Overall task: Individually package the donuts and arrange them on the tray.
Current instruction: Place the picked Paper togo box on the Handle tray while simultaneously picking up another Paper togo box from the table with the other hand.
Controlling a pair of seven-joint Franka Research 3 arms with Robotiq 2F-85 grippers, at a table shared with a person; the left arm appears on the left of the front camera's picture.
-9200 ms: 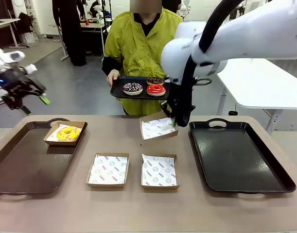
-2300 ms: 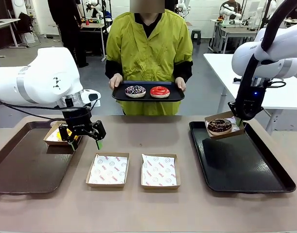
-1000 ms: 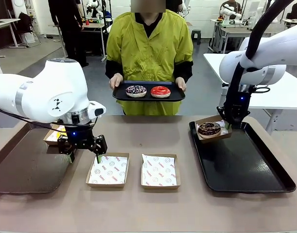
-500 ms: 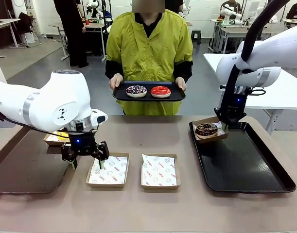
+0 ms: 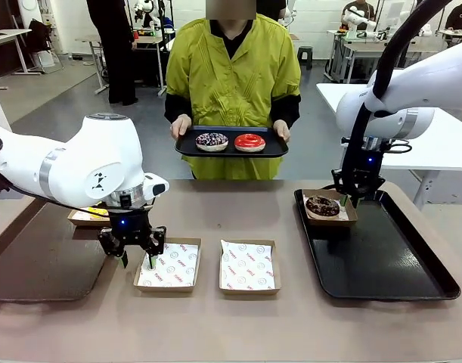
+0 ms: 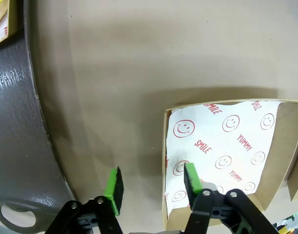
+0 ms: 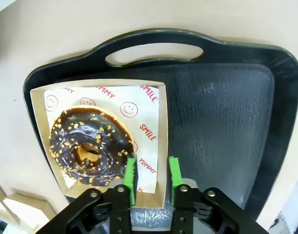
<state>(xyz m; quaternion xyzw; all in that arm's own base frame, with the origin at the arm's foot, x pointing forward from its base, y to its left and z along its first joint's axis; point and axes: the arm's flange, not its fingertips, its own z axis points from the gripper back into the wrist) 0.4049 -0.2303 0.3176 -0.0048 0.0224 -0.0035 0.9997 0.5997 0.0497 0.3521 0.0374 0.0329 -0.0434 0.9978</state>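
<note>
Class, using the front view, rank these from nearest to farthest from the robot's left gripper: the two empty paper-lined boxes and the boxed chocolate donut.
1. Left empty box, at the left gripper.
2. Middle empty box, just right of it.
3. Chocolate donut, on the right tray.

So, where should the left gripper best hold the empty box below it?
Take the empty box by its thin upright wall on the side of the brown tray, from straight above, one finger inside, one outside. It is wide, shallow and open-topped, so probably only a wall fits the left gripper.
</note>
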